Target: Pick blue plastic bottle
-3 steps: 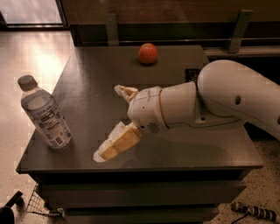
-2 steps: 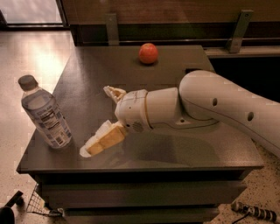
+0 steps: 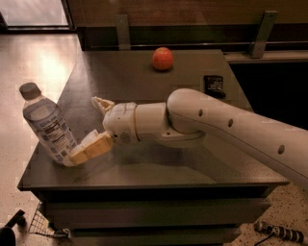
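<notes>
Approach step of the pick. Across the tabletop, the arm reaches left to the bottle, which stands at the left edge. The bottle leans, its long axis near upright, cap pointing up and left. The gripper is open, its lower finger touching the bottle's base; the next move probably calls for straddling the body, then closing.

I'm looking at a dark desk on pale speckled floor. Daylight glares through the window top left, wood panelling runs behind, and my claw hangs spread over the desk's front-left.
</notes>
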`<state>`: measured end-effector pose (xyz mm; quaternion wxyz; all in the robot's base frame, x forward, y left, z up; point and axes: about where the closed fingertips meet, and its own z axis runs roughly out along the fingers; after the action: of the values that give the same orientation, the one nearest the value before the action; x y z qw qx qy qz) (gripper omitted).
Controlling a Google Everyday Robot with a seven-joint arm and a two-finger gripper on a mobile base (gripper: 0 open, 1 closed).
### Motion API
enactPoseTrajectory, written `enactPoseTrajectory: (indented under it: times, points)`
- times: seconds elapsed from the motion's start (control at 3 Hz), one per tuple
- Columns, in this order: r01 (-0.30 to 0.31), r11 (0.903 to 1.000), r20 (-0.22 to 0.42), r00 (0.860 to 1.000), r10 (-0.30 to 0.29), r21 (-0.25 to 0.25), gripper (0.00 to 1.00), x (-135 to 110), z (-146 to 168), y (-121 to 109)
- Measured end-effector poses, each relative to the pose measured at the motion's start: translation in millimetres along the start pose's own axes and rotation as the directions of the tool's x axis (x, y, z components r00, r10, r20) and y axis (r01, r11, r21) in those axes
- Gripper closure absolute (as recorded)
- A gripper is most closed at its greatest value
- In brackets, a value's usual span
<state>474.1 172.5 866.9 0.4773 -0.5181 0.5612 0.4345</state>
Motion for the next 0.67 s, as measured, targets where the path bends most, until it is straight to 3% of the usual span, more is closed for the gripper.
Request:
enactPoseTrajectory:
  times: [0.33,0.67]
  points:
    - [0.016,0.9992,0.029,0.999,-0.015,-0.037,0.15,-10,22,3]
    - [0.041,0.9962,0.04,0.998,-0.038,-0.077,0.4,-20,43,9]
